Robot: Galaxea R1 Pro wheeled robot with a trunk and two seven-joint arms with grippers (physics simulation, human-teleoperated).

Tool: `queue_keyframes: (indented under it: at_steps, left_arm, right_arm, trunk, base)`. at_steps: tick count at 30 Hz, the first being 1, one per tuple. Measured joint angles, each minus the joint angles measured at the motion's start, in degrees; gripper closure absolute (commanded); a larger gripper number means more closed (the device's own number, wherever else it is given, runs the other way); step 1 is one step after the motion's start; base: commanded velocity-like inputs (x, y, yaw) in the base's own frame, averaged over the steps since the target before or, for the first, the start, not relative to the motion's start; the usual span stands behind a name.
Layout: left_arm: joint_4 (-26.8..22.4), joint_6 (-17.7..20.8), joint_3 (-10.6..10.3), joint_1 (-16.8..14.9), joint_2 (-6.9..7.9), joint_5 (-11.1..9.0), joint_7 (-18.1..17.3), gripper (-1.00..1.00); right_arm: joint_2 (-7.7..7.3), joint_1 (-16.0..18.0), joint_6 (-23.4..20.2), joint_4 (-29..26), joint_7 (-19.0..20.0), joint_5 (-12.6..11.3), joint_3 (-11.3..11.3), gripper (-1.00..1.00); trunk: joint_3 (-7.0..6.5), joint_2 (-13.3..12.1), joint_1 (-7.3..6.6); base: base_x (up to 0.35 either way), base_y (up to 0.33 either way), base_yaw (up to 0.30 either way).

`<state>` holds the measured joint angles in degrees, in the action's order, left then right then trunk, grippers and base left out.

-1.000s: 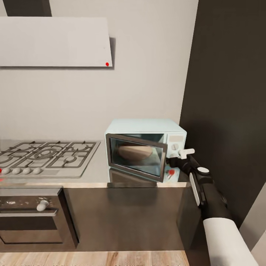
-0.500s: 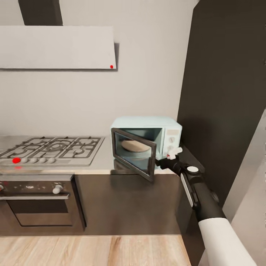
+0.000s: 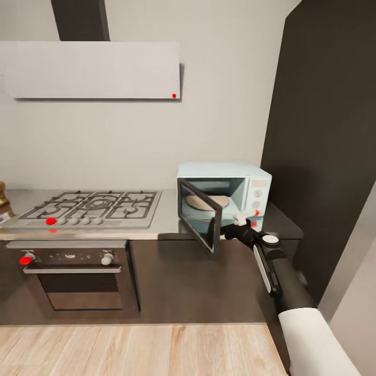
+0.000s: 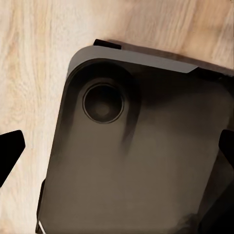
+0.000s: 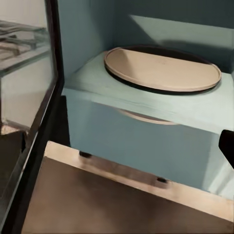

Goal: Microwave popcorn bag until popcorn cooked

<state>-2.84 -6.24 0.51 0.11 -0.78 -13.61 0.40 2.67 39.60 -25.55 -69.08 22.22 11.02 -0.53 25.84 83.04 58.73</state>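
1. Since the earlier frames, one microwave (image 3: pixel 224 201) door (image 3: pixel 199 222) has swung wider, from partly open to standing well out from the cavity; the camera has also drawn back, bringing more floor into the head view.
2. One microwave stands on the grey countertop (image 3: pixel 167 222), against the wall, just beside a dark tall panel (image 3: pixel 324 130). Its control panel carries round knobs (image 3: pixel 256 194).
3. One tan round turntable plate (image 5: pixel 162 68) lies inside the open cavity; nothing rests on it.
4. One right gripper (image 3: pixel 241 223) hovers at the door's free edge, in front of the cavity. Whether its fingers grasp anything cannot be told; one dark fingertip (image 5: pixel 227 146) shows at the right wrist frame's edge.
5. Two dark fingertips (image 4: pixel 9 151) of the left gripper sit far apart, released, above a dark robot base (image 4: pixel 141 156) and wood floor (image 4: pixel 29 63).
6. One gas hob (image 3: pixel 91 206), one built-in oven (image 3: pixel 73 277) and one extractor hood (image 3: pixel 94 70) lie left of the microwave.
7. One small brown object (image 3: pixel 4 201) sits at the counter's far left edge, too cropped to identify.
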Motion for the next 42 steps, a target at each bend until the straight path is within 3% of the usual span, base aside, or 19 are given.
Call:
queue_keyframes:
  at_steps: [9,13,20,24,26,27,29,31,32,35,37,39,42]
  left_arm:
    - [0.0,0.0,-0.1,0.0,0.00,0.1,0.0,-1.00]
    - [0.0,0.0,-0.1,0.0,-0.04,0.2,0.0,-1.00]
    - [0.0,0.0,-0.1,0.0,-0.03,0.2,0.0,-1.00]
    - [0.0,0.0,-0.1,0.0,-0.02,0.2,0.0,-1.00]
    - [0.0,0.0,-0.1,0.0,-0.01,0.1,0.0,-1.00]
    - [0.0,0.0,-0.1,0.0,-0.01,0.1,0.0,-1.00]
    - [0.0,0.0,0.0,0.0,0.00,0.0,0.0,-1.00]
    - [0.0,-0.1,0.1,0.0,0.06,-0.1,0.0,-1.00]
    - [0.0,-0.1,0.1,0.0,0.07,-0.1,0.0,-1.00]
    - [0.0,-0.1,0.2,0.0,0.08,-0.1,0.0,-1.00]
    - [0.0,0.0,0.2,0.0,0.09,-0.2,0.0,-1.00]
    - [0.0,0.0,0.2,0.0,0.07,-0.2,0.0,-1.00]
    - [0.0,0.0,0.2,0.0,0.04,-0.2,0.0,-1.00]
  right_arm:
    - [-0.61,0.0,-0.2,-0.7,0.4,0.1,-0.1,-1.00]
    - [-0.68,0.0,-5.0,-2.3,0.9,0.2,-0.1,-1.00]
    - [-0.76,0.0,-8.8,-2.8,0.7,1.4,-0.3,-1.00]
    - [-0.83,0.0,-9.3,-2.5,0.5,1.5,-4.1,-1.00]
    - [-1.19,0.0,-9.2,-2.2,0.3,1.3,-4.1,-1.00]
    - [-2.00,0.0,-9.6,-2.1,0.7,0.2,-3.7,-1.00]
    - [-5.38,0.0,-9.6,-2.0,0.8,0.5,-9.5,-1.00]
    - [-10.38,0.0,-9.6,-0.2,0.6,0.6,-13.8,-1.00]
    - [-12.85,0.0,-9.6,2.2,0.5,0.6,-14.6,-1.00]
    - [-17.31,0.0,-9.1,13.6,0.1,0.6,-15.3,-1.00]
    - [-18.19,-0.1,-8.8,21.8,-0.3,0.7,-15.3,-1.00]
    - [-18.35,-0.1,-6.7,30.5,-0.6,2.4,-15.2,-1.00]
    - [-18.03,-0.1,1.7,45.1,-0.9,6.1,-14.9,-1.00]
  trunk:
    - [0.00,0.0,0.00]
    - [0.00,0.0,0.00]
    - [0.00,0.0,0.00]
    - [0.00,0.0,0.00]
    - [-0.01,0.0,0.00]
    - [0.00,0.0,0.00]
    - [0.00,0.0,0.00]
    - [0.00,0.0,0.00]
    - [0.00,0.0,0.00]
    - [0.01,0.0,0.00]
    - [0.01,0.0,0.00]
    - [0.01,0.0,0.00]
    - [0.01,0.0,0.00]
  base:
    - [0.000,0.322,0.000]
    - [0.000,0.322,0.000]
    - [0.000,0.321,0.000]
    - [0.000,0.206,0.000]
    - [0.000,0.039,0.000]
    - [0.000,0.016,0.000]
    - [0.000,0.006,0.000]
    - [0.000,0.001,0.000]
    - [0.000,0.000,0.000]
    - [0.000,0.000,0.000]
    - [0.000,0.000,0.000]
    - [0.000,0.000,0.000]
    - [0.000,0.000,0.000]
